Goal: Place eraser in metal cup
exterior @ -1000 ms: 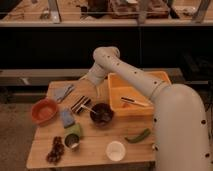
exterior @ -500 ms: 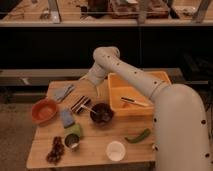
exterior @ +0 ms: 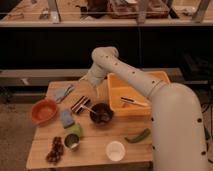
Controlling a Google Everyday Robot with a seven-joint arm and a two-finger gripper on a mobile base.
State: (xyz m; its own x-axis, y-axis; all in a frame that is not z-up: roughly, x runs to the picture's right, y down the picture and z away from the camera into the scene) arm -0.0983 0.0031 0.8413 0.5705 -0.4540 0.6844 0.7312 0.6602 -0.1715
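A grape bunch (exterior: pixel 55 150) is lying at the near left corner of the table (exterior: pixel 95 152), and a white cup (exterior: pixel 115 150) is standing by the near edge, right of the middle. The metal cup (exterior: pixel 72 142) is standing upright just beside the grapes, on their right, with its dark inside showing. A green pepper (exterior: pixel 137 135) is lying near the right edge, where the arm's (exterior: pixel 150 85) bulky near part is covering the table.

Just behind the metal cup a green lump (exterior: pixel 75 130) is sitting, and a blue-grey sponge (exterior: pixel 67 118) is lying behind that. A dark bowl (exterior: pixel 102 115) with a spoon is standing around the middle of the table, and a red bowl (exterior: pixel 44 111) is standing by the left edge.

The eraser (exterior: pixel 80 104) is lying flat on the table, between the sponge and the dark bowl and a little farther back, well apart from the metal cup. The gripper (exterior: pixel 88 86) is hanging above the far part of the table, between a blue cloth (exterior: pixel 62 92) near the far left corner and an orange tray (exterior: pixel 145 79) at the far right. Its jaws are standing open and gripping nothing. The eraser is lying on their near side, slightly left of them, close by but not between them.
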